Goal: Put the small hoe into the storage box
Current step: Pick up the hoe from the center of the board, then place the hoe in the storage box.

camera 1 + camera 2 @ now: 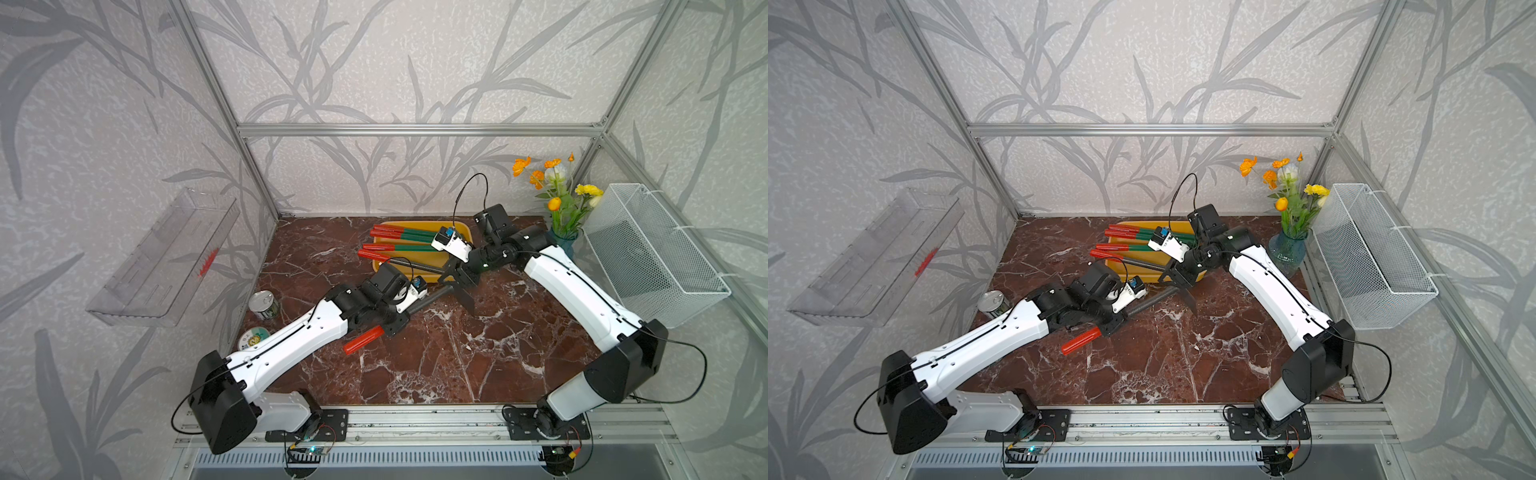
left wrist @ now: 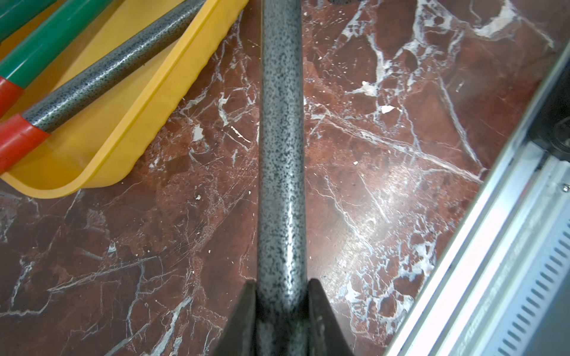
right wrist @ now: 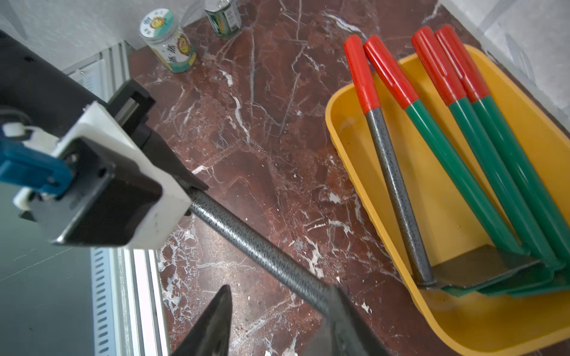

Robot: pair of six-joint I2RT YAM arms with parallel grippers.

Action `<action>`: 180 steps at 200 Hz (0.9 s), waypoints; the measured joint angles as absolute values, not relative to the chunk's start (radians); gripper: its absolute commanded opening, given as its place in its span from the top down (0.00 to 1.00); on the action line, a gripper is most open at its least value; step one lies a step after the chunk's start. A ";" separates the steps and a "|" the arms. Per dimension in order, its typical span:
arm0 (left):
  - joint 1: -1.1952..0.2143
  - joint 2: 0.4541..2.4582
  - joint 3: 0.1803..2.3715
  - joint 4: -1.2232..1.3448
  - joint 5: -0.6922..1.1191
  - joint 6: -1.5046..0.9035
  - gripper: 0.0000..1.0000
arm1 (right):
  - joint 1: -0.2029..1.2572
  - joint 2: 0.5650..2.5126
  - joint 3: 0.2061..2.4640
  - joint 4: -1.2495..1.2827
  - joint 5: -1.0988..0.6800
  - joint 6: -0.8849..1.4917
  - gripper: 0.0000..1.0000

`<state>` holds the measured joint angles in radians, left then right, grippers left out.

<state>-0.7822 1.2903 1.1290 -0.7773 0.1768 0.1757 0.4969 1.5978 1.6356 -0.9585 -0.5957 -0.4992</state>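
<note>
The left gripper (image 2: pixel 282 281) is clenched on the speckled shaft of the small hoe (image 1: pixel 432 298), which sits outside the yellow storage box (image 3: pixel 431 191), at the box's 6 o'clock, red grip aimed at 8 o'clock. The right gripper (image 3: pixel 281 288) is spread apart at the blade end, the shaft passing right by one finger

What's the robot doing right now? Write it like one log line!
left pincer: shut on small hoe shaft | right pincer: open, at shaft | small hoe: outside storage box
</note>
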 measured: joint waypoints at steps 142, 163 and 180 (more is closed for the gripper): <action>-0.782 1.245 1.238 -0.911 0.207 0.352 1.00 | 0.581 1.689 1.612 -1.064 -0.743 -0.572 0.49; -0.782 1.222 1.249 -0.915 0.207 0.361 1.00 | 0.581 1.712 1.617 -1.067 -0.759 -0.575 0.49; -0.782 1.209 1.262 -0.919 0.204 0.366 1.00 | 0.582 1.742 1.617 -1.070 -0.772 -0.576 0.49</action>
